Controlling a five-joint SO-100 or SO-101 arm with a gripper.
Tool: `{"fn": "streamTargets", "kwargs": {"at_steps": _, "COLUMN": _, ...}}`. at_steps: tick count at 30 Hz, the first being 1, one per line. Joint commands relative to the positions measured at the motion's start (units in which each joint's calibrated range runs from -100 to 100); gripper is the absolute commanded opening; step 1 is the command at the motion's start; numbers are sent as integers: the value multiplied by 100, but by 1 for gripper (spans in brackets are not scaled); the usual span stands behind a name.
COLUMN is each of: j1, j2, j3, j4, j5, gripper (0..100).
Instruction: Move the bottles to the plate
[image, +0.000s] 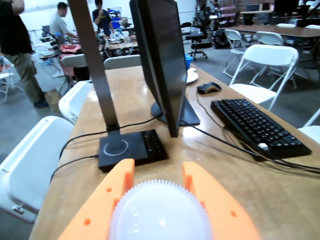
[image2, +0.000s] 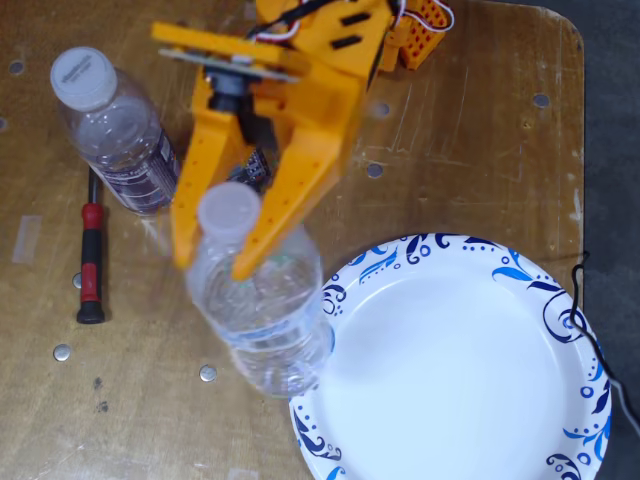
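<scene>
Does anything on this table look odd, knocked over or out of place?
Nothing is spilled or broken. One oddity: a red-handled screwdriver lies on the table beside the labelled bottle, a stray tool among the items. The smaller bottle hangs above the table by the plate rim, overlapping it in the fixed view, with the gripper around its cap.

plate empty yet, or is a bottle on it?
Empty. The plate shows bare white; the gripper holds the smaller bottle by its rim.

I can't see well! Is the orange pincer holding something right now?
Pincer: closed around the white cap of the smaller bottle, beside the plate; the wrist view shows the cap between its fingers.
</scene>
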Motion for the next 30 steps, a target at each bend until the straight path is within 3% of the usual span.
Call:
{"fn": "streamTargets", "kwargs": {"at_steps": 1, "j1": -756, "j2": -477, "j3": -191, "j4": 363, "j5": -78, "gripper": 3}}
{"fn": "streamTargets", "kwargs": {"at_steps": 7, "j1": -1683, "j2": -519, "j3": 773, "j4": 23, "j5": -135, "gripper": 3}}
{"fn": "streamTargets", "kwargs": {"at_steps": 14, "j1": -2169, "j2": -392, "j3": 2917, "j4": -2474, "j5": -261, "gripper": 3}}
{"fn": "streamTargets", "kwargs": {"at_steps": 18, "j1": -2309, "j2": -316, "j3": 3836, "j4": -3667, "j5": -36, "gripper": 3}}
{"fn": "streamTargets", "kwargs": {"at_steps": 30, "j1": -2665, "j2": -308, "j3": 4358, "j4": -3858, "j5": 167, "gripper": 3}}
